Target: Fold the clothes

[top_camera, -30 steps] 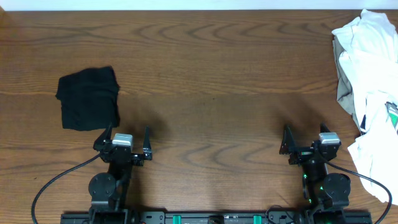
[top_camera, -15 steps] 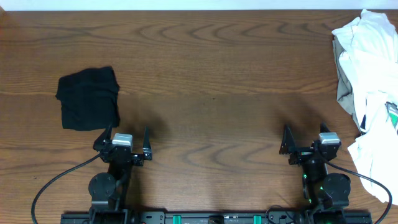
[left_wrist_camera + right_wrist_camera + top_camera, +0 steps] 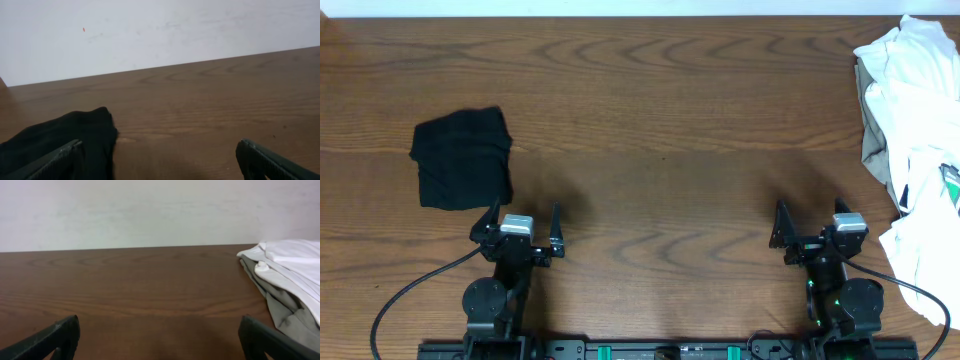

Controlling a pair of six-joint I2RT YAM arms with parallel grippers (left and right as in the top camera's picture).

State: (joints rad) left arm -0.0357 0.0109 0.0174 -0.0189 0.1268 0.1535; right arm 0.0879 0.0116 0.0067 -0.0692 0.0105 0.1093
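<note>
A folded black garment lies on the table at the left; it also shows in the left wrist view. A heap of unfolded white and beige clothes lies at the right edge; it also shows in the right wrist view. My left gripper is open and empty near the front edge, just in front of the black garment. My right gripper is open and empty near the front edge, left of the heap. In the wrist views both left jaws and right jaws stand wide apart, the left partly over the black garment, the right over bare wood.
The brown wooden table runs to a white wall at the back. Black cables run from the arm bases at the front edge.
</note>
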